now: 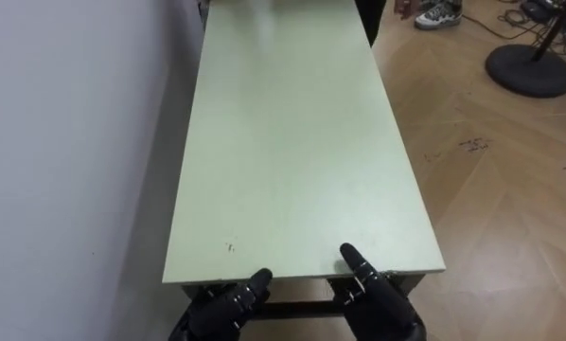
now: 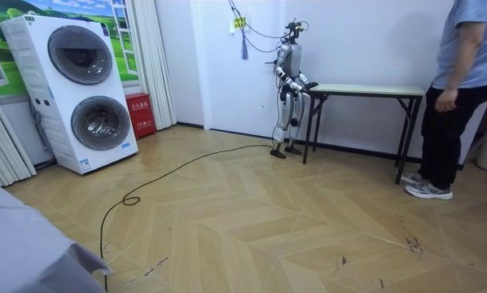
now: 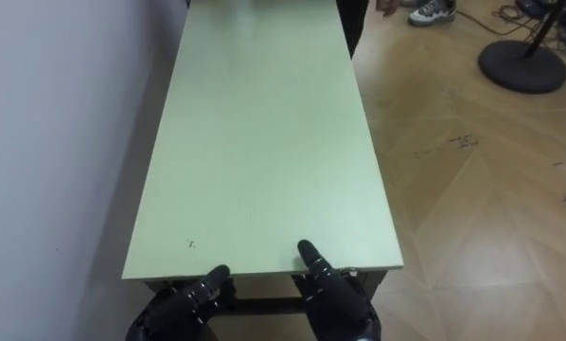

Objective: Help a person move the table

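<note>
Left hand [image 1: 221, 308] and right hand [image 1: 378, 305] met the table [image 1: 292, 142] at its 6 o'clock edge; grip could not be told. Person [image 2: 463, 81] stood at 12 o'clock. Recommended: lift level, matching pace.

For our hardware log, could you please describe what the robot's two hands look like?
Both the left hand and the right hand are black, built of segmented shells dotted with small pale marks. In the room view the arms look silvery grey.
</note>
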Controlling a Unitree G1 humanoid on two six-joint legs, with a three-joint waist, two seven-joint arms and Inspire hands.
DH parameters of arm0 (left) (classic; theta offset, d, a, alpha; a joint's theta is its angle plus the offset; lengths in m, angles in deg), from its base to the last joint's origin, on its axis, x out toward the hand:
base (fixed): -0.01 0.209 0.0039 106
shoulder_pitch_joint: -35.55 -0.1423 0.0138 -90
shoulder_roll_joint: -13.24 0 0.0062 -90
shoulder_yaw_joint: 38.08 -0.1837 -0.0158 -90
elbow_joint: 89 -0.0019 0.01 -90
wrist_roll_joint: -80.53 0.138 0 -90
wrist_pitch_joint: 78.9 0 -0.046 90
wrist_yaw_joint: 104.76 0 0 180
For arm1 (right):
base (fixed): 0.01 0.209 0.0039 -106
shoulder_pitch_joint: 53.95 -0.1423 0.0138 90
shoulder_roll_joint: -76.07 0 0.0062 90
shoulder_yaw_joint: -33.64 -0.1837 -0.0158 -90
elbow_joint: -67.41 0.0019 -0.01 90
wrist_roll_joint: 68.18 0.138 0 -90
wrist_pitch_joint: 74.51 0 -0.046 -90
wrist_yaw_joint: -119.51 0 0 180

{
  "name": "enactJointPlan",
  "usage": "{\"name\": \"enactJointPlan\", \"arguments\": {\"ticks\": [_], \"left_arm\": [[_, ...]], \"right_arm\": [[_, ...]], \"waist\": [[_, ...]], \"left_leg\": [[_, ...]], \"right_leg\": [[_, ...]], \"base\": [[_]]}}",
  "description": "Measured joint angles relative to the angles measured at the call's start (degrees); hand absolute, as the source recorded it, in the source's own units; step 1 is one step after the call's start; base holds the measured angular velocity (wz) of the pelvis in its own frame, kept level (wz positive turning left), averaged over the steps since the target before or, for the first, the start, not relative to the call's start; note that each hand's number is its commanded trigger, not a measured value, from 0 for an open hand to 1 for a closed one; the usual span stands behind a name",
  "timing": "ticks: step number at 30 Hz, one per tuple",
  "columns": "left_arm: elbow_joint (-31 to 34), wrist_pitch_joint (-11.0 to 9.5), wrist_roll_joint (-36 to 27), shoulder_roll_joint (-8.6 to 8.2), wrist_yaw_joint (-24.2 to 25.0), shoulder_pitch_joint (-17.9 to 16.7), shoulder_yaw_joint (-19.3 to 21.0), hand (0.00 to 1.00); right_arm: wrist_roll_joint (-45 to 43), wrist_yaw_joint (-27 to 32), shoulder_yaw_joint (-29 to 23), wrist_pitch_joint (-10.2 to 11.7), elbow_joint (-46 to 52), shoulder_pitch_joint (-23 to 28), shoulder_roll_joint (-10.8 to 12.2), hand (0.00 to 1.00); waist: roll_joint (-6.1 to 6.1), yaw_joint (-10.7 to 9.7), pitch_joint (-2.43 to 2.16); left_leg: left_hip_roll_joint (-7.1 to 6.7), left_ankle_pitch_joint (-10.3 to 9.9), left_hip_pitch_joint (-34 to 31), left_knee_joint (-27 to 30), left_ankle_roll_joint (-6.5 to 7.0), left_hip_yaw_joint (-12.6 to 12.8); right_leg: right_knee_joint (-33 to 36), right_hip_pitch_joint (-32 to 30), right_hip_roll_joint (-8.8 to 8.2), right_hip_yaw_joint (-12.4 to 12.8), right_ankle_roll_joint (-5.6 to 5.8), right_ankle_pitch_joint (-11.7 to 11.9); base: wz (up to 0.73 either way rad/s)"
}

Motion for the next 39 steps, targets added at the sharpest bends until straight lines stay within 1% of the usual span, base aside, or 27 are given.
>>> {"name": "enactJointPlan", "arguments": {"ticks": [3,5,6,7,9,12,15,19,23,26,29,30,32,33,34,35,36,38,39], "left_arm": [[-0.3,0.2,0.9,0.0,0.5,0.0,0.2,0.0],[-1.3,0.6,4.3,0.07,0.5,0.1,0.1,0.0],[-2.8,1.5,6.3,0.04,0.5,0.1,-0.1,0.0],[-4.3,2.4,6.9,-0.03,0.5,0.1,-0.3,0.0],[-6.1,3.2,8.3,-0.16,0.5,0.1,-0.4,0.0],[-8.1,3.8,8.8,-0.19,0.5,0.1,-0.4,0.0],[-8.4,4.2,8.8,-0.18,0.5,0.2,-0.3,0.0],[-9.8,4.2,8.8,-0.34,0.5,0.4,-0.4,0.0],[-11.0,4.2,9.4,-0.37,0.5,0.4,-0.5,0.0],[-12.8,4.2,10.3,-0.33,0.8,0.9,-0.3,0.0],[-14.1,4.0,11.3,0.2,2.2,1.4,-0.1,0.0],[-15.4,3.9,11.4,0.16,2.5,2.1,-0.1,0.0],[-17.8,3.6,11.3,0.13,3.0,2.6,0.0,0.0],[-18.9,3.2,11.2,0.13,3.0,2.9,0.0,0.0],[-19.4,2.7,11.2,0.18,3.0,2.8,0.1,0.0],[-19.7,2.6,11.2,0.17,3.0,2.9,0.2,0.0],[-20.5,2.3,11.2,0.17,3.0,2.9,0.4,0.0],[-21.8,2.2,11.2,0.16,3.0,2.9,1.4,0.0],[-23.3,1.7,11.3,0.08,2.9,3.0,2.3,0.0]], "right_arm": [[-1.8,-0.6,-0.1,-0.8,-0.4,0.0,-0.3,0.0],[-3.5,-1.5,-0.1,-1.1,-1.5,-0.1,-0.5,0.0],[-4.2,-1.7,-0.1,-1.5,-1.9,-0.1,-0.6,0.0],[-4.6,-2.2,-0.1,-1.9,-2.6,-0.1,-0.6,0.0],[-5.0,-2.8,-0.2,-2.2,-3.7,-0.2,-0.6,0.0],[-5.6,-3.1,-0.2,-2.3,-5.1,-0.2,-0.7,0.0],[-5.7,-3.6,-0.2,-2.5,-7.3,-0.4,-0.7,0.0],[-7.5,-4.2,-0.2,-3.5,-11.1,-0.4,-0.8,0.0],[-8.8,-5.0,-0.3,-3.5,-11.8,-0.4,-1.0,0.0],[-12.5,-5.7,-0.4,-3.5,-13.6,-1.0,-1.4,0.0],[-16.9,-6.2,-1.3,-3.5,-16.4,-1.3,-1.8,0.0],[-18.0,-6.4,-1.7,-3.5,-18.3,-1.7,-1.8,0.0],[-19.5,-6.5,-1.9,-3.5,-22.3,-2.5,-1.7,0.0],[-19.9,-6.5,-2.1,-3.4,-24.3,-2.7,-1.8,0.0],[-20.1,-6.5,-2.7,-3.3,-25.6,-3.3,-2.0,0.0],[-19.9,-6.4,-3.0,-3.3,-26.4,-3.4,-2.0,0.0],[-19.5,-5.8,-3.7,-3.4,-27.4,-3.3,-2.1,0.0],[-18.5,-4.9,-4.4,-3.3,-28.9,-3.4,-2.1,0.0],[-18.5,-4.8,-5.2,-3.3,-30.3,-3.6,-2.0,0.0]], "waist": [[0.05,-0.1,-0.03],[0.16,-0.1,-0.11],[0.18,-0.1,-0.11],[0.17,-0.2,-0.11],[0.19,-0.3,-0.11],[0.2,-0.4,-0.11],[0.22,-0.4,-0.13],[0.24,-0.5,-0.11],[0.27,-1.1,-0.09],[0.24,-1.2,-0.11],[0.13,-1.4,-0.09],[-0.15,-1.4,0.01],[-0.37,-1.3,-0.07],[-0.64,-1.3,-0.15],[-0.68,-1.3,-0.18],[-0.75,-1.3,-0.23],[-0.98,-1.3,-0.57],[-1.34,-1.4,-0.64],[-1.52,-1.4,-0.67]], "left_leg": [[0.0,0.0,0.0,0.0,0.0,0.0],[0.0,0.0,0.0,0.0,-0.01,0.0],[0.0,0.0,0.0,0.0,-0.01,0.0],[0.0,0.0,-0.1,-0.1,-0.01,0.0],[0.05,0.0,-0.2,0.0,-0.03,0.0],[0.05,0.0,-0.2,0.0,-0.06,0.0],[0.05,0.0,-0.2,0.0,-0.06,-0.1],[0.05,-0.1,0.3,0.0,-0.06,-0.2],[0.05,-0.1,0.2,0.1,-0.05,-0.4],[0.08,0.0,0.3,0.1,-0.1,-0.4],[0.1,0.0,0.3,0.1,-0.13,-0.4],[0.11,0.0,0.4,0.0,-0.13,-0.4],[0.12,0.0,0.7,-0.1,-0.14,-0.4],[0.15,0.0,0.8,-0.3,-0.15,-0.2],[0.17,0.0,1.0,-0.5,-0.16,0.0],[0.17,0.0,1.2,-0.7,-0.17,0.0],[0.17,0.1,1.6,-1.0,-0.22,0.1],[0.17,0.0,2.4,-1.4,-0.26,0.1],[0.16,0.0,3.0,-1.5,-0.32,0.0]], "right_leg": [[-0.1,0.0,0.01,0.1,0.0,0.0],[-0.1,0.0,0.02,0.1,-0.01,0.0],[-0.2,0.0,0.03,0.1,-0.01,0.0],[-0.5,0.1,0.08,0.1,-0.11,0.1],[-0.9,0.2,0.18,0.1,-0.15,0.3],[-0.9,0.2,0.19,0.1,-0.15,0.3],[-0.9,0.2,0.19,0.1,-0.15,0.3],[-0.9,0.7,0.2,0.1,-0.15,0.3],[-0.9,0.7,0.27,0.1,-0.16,0.3],[-0.9,0.7,0.3,0.2,-0.19,0.3],[-0.9,0.7,0.31,0.2,-0.22,0.3],[-0.8,0.7,0.31,0.2,-0.23,0.3],[-0.8,0.9,0.34,0.5,-0.23,0.3],[-0.8,0.9,0.41,1.4,-0.23,0.3],[-1.0,0.9,0.45,1.6,-0.24,0.3],[-1.0,1.0,0.45,1.6,-0.27,0.4],[-1.0,1.2,0.44,1.6,-0.28,0.4],[-1.2,2.0,0.46,1.6,-0.28,0.4],[-1.6,2.7,0.48,1.6,-0.31,0.4]], "base": [[0.0],[0.0],[0.0],[0.0],[0.0],[0.0],[0.0],[0.0],[0.0],[-0.02],[0.0],[0.0],[-0.02],[-0.12],[-0.12],[-0.12],[-0.05],[-0.02],[0.0]]}}
